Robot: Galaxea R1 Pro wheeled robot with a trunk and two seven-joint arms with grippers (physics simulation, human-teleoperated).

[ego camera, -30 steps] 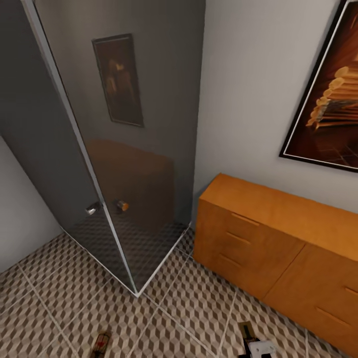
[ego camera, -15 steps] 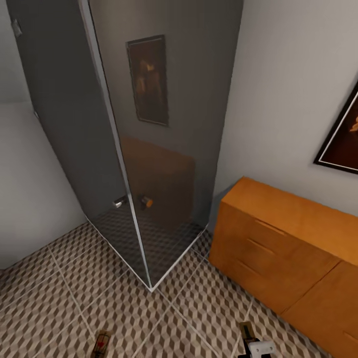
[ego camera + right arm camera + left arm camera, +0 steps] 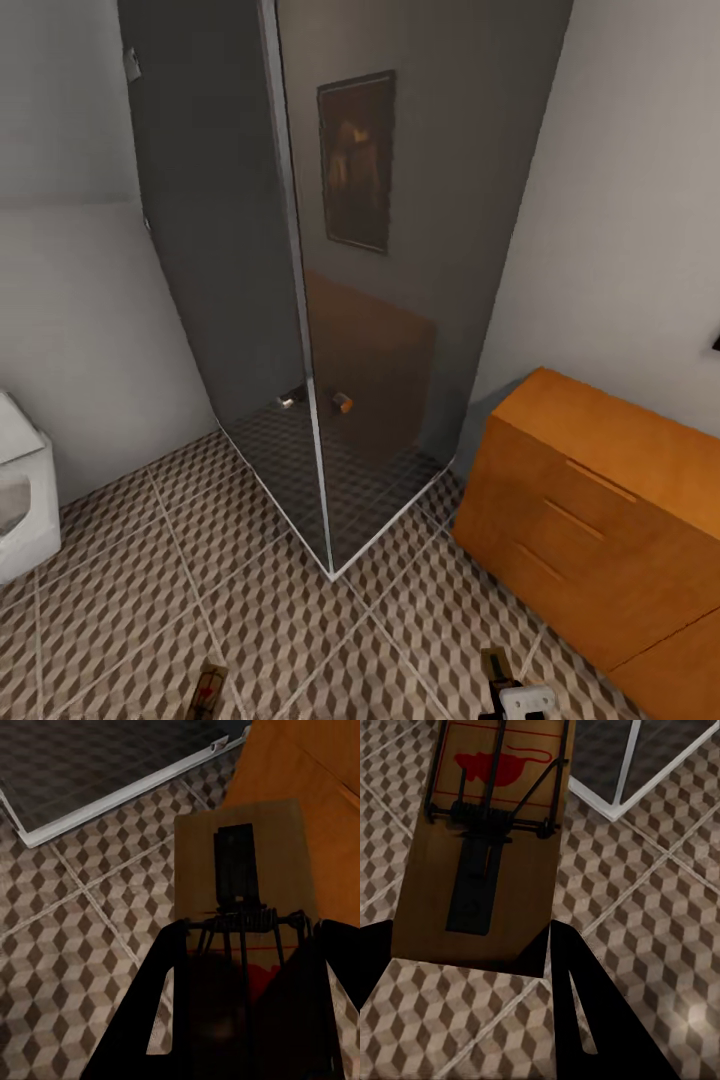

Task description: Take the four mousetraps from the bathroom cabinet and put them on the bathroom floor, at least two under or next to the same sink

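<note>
A flat brown wooden mousetrap with dark wire parts (image 3: 484, 847) sits clamped in the left tool (image 3: 472, 967), and a second such trap (image 3: 240, 892) is clamped in the right tool (image 3: 244, 967), both carried above the cube-patterned tiled bathroom floor (image 3: 120, 600). The low orange-brown wooden cabinet (image 3: 600, 520) stands at the floor's right edge beside the grey glass shower enclosure (image 3: 330, 300). Judging from this, two traps are out but not yet set down near a sink.

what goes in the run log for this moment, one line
left tool: holds mousetrap | right tool: holds second mousetrap | scene: cabinet, tiled floor

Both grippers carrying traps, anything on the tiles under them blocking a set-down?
Nothing visible. The left gripper holds a mousetrap above bare bathroom floor; the right gripper holds another mousetrap over tiles beside the cabinet. No sink in view.
</note>
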